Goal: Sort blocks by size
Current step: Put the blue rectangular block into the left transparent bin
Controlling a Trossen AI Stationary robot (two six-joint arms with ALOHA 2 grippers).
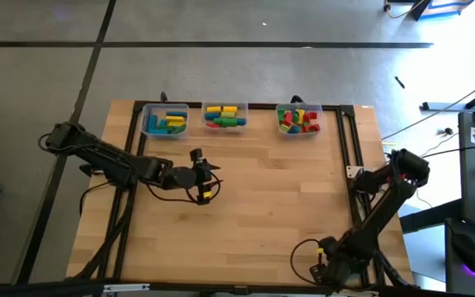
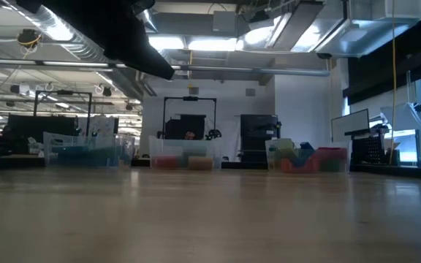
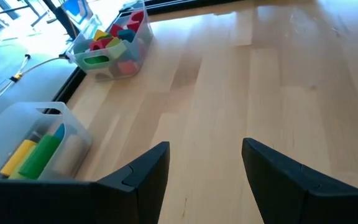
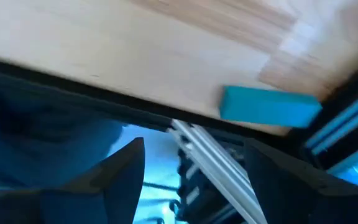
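The blocks lie in three clear bins along the table's far edge: a left bin (image 1: 165, 121), a middle bin (image 1: 225, 115) and a right bin (image 1: 298, 120). My left gripper (image 1: 207, 176) hovers over bare wood near the table's middle, on the near side of the middle bin. It is open with nothing between its fingers (image 3: 205, 149). The left wrist view shows the right bin (image 3: 110, 40) and the middle bin (image 3: 36, 146) ahead. My right gripper (image 1: 337, 274) hangs at the table's right edge, open and empty (image 4: 194, 146).
A small rectangular piece (image 4: 269, 106) lies on the wood beside the black frame rail (image 1: 346, 157) at the table's right edge, just beyond my right gripper's fingers. Bare wood (image 1: 262, 214) stretches across the middle and near part of the table.
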